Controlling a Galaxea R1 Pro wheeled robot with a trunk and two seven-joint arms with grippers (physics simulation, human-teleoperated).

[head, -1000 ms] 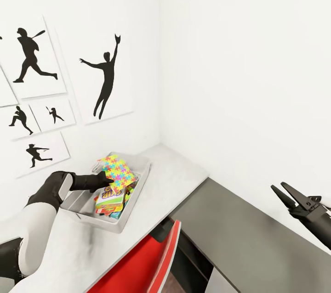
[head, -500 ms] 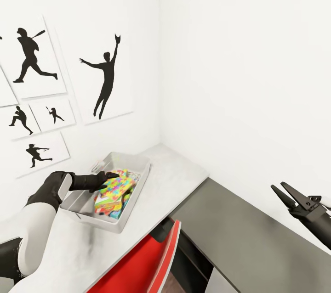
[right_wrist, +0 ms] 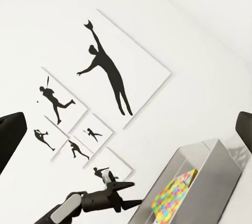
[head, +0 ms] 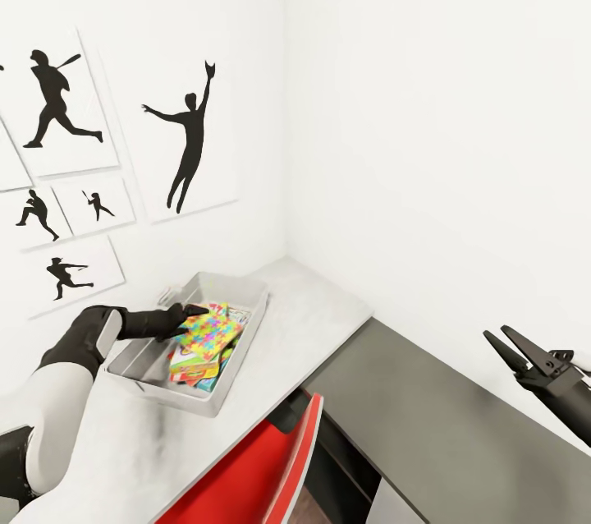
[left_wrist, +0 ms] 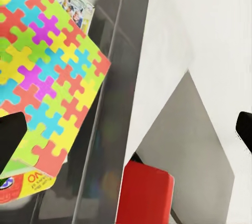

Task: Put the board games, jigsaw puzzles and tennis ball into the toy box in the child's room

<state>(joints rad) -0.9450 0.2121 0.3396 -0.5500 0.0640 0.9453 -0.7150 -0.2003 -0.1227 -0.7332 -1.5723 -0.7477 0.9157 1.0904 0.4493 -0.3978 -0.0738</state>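
Since one second ago, the puzzle (head: 208, 330) has gone from being held tilted above the toy box (head: 246, 333) to lying inside it, on top of the stacked game boxes (head: 195, 366). I see the left gripper (head: 190, 312) at the box's far-left rim, just beside the puzzle's edge; its fingers stand apart and nothing is between them, as the left wrist view confirms with the puzzle (left_wrist: 44, 84) lying clear of both fingertips. An orange-edged game box (left_wrist: 23, 184) shows under the puzzle's corner there. The toy box sits on the light grey part of the table (head: 304, 319), near the wall corner. I see the right gripper (head: 502, 346) over the dark grey top, well apart from the box, fingers spread and empty. A red chair (head: 263, 471) stands at the table's near edge. Silhouette prints (head: 191, 134) hang on the left wall.
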